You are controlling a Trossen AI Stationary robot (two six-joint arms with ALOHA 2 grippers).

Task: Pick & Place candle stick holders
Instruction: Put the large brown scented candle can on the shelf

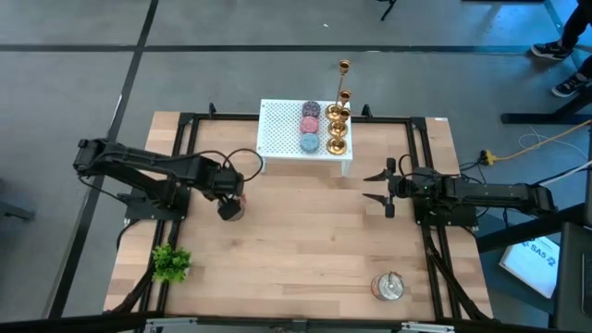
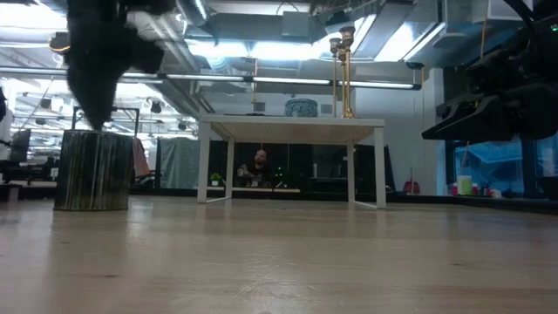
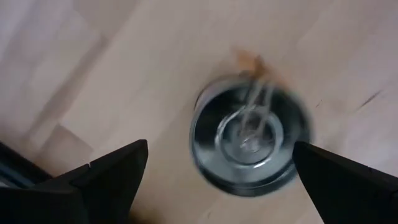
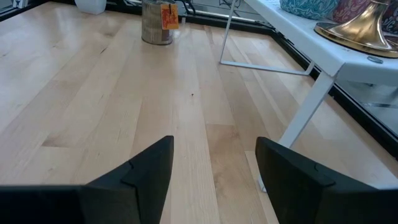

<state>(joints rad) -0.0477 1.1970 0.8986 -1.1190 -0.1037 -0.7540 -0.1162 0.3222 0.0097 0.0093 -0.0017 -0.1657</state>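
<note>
Several gold candle stick holders (image 1: 339, 120) stand upright on their round bases at the right end of a small white table-like stand (image 1: 282, 139); they also show in the low view (image 2: 346, 74), and one base shows in the right wrist view (image 4: 360, 28). My left gripper (image 1: 229, 196) points down, open, over a silver tin (image 3: 252, 134) that stands on the table, with its fingers on either side above the rim. My right gripper (image 1: 381, 185) hangs open and level to the right of the stand, with nothing between its fingers (image 4: 214, 165).
Pink, blue and purple discs (image 1: 310, 125) lie on the stand beside the holders. A second silver tin (image 1: 388, 287) sits near the front right. A small green plant (image 1: 171, 264) stands at the front left. Bare wood lies between the arms.
</note>
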